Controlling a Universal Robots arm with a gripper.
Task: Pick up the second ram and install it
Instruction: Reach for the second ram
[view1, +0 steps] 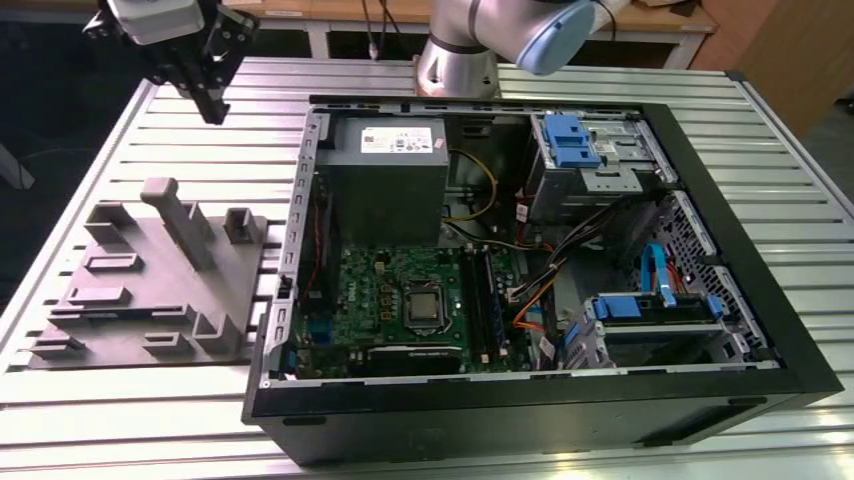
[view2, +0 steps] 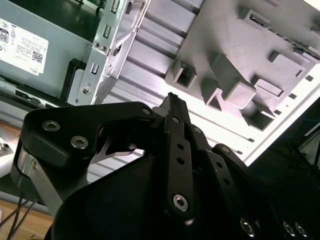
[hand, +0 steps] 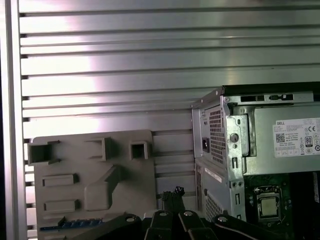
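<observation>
Ram (hand: 70, 223) stands on its long edge in the grey fixture's (view1: 147, 300) slot in the first wrist view, beside the open case (view1: 534, 410) on the table (view1: 120, 400). Beyond, the pincer (view1: 211, 113) hangs high, pointing down, tips pinched together, empty-handed. Arm (view1: 461, 55) rises behind the case.

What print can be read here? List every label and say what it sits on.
White label on the power supply: DELL, the number 80, code squares and small print, most of it too small to read.
Green circuit board: any print is too small to read.
Grey holder: no print.
</observation>
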